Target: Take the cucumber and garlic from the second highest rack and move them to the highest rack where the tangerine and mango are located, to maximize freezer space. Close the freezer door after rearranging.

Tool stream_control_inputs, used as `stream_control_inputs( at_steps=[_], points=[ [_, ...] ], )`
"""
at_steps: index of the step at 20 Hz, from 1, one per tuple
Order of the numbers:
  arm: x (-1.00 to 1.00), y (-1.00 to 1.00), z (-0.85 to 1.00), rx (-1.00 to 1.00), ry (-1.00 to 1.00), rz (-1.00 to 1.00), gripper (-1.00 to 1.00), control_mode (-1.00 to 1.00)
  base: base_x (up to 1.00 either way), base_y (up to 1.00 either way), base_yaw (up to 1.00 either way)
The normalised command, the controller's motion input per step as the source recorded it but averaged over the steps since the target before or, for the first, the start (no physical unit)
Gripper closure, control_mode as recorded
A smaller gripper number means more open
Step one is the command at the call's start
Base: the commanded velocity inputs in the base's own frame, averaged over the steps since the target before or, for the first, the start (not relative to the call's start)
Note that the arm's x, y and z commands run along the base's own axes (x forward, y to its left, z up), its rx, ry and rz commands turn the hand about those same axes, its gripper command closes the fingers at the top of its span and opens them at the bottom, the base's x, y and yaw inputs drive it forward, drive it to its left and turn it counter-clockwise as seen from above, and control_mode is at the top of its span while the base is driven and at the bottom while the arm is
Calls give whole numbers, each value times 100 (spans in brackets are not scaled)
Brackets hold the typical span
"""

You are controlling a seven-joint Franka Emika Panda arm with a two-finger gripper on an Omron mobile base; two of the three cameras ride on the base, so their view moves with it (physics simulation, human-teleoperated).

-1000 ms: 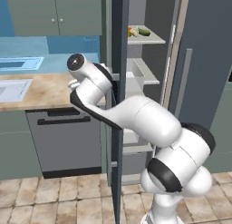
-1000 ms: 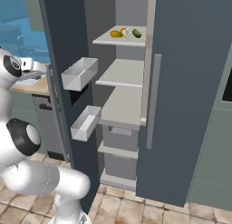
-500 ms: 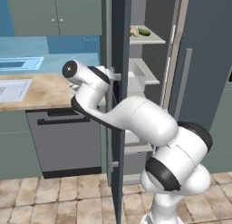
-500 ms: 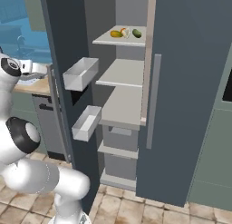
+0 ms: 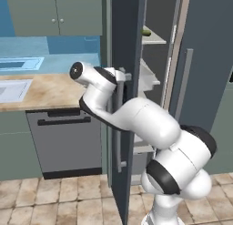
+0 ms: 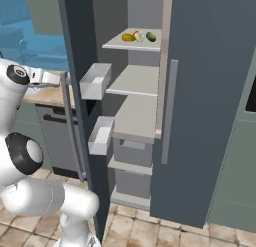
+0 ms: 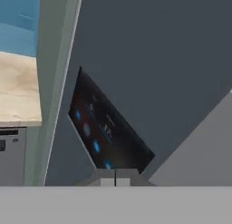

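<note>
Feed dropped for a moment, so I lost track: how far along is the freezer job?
Looks done: the cucumber lies with other produce on the top rack, nothing on the second rack. In hand: gripper by the door handle. Left: shutting the open freezer door.

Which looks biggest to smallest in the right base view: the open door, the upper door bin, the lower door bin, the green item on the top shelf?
1. Open door
2. Upper door bin and lower door bin: look alike, unranked
3. Green item

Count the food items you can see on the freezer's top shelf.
4 on the top shelf: a yellow-orange item at left, a pale one in the middle with an orange one partly behind it, a green one at right. Others may be hidden.
</note>
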Motion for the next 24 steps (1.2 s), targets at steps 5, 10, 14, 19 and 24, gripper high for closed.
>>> stream_control_inputs(
  at_steps=[5,10,14,19,24],
  points=[
    [41,-100,0,0,0,-5,100,-100,0,0,0],
    [55,-100,0,1,0,-1,100,-100,0,0,0],
    [78,-94,0,6,3,0,100,-100,0,0,0],
    [100,-58,0,15,9,1,100,-100,0,0,0],
    [86,-40,1,17,-1,14,100,-100,0,0,0]
  ],
)
